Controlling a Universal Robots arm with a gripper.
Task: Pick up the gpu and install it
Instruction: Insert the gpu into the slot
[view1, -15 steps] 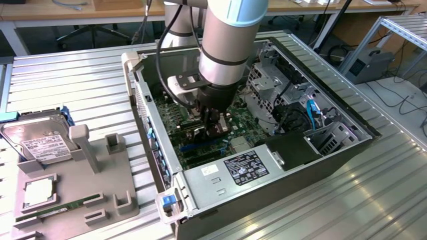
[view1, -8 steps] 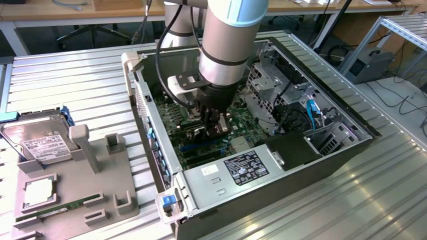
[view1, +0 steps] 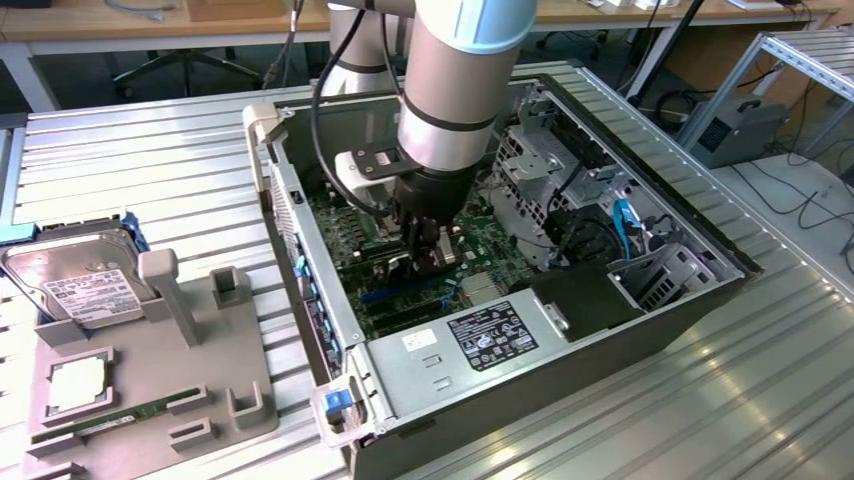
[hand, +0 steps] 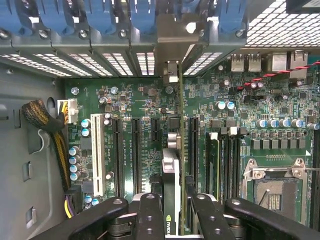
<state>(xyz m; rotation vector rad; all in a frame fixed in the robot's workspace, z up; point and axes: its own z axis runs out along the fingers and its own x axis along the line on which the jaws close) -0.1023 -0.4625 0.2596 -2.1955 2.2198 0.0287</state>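
Claw (hand: 175, 200) around gpu (hand: 170, 165), logo (hand: 170, 219) legible

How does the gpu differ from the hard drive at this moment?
The gpu stands on edge inside the computer case, over the motherboard; the hard drive lies label-up on the grey holder outside it. The gripper clamps the gpu; the hard drive lies ungripped. The gpu looks thin, the hard drive boxy.

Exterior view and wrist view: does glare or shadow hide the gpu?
Exterior view: bright sheen on the ribbed table, the arm shades the case interior. Wrist view: evenly lit motherboard, the gpu edge-on and unshadowed, mild glare on the vent grille.
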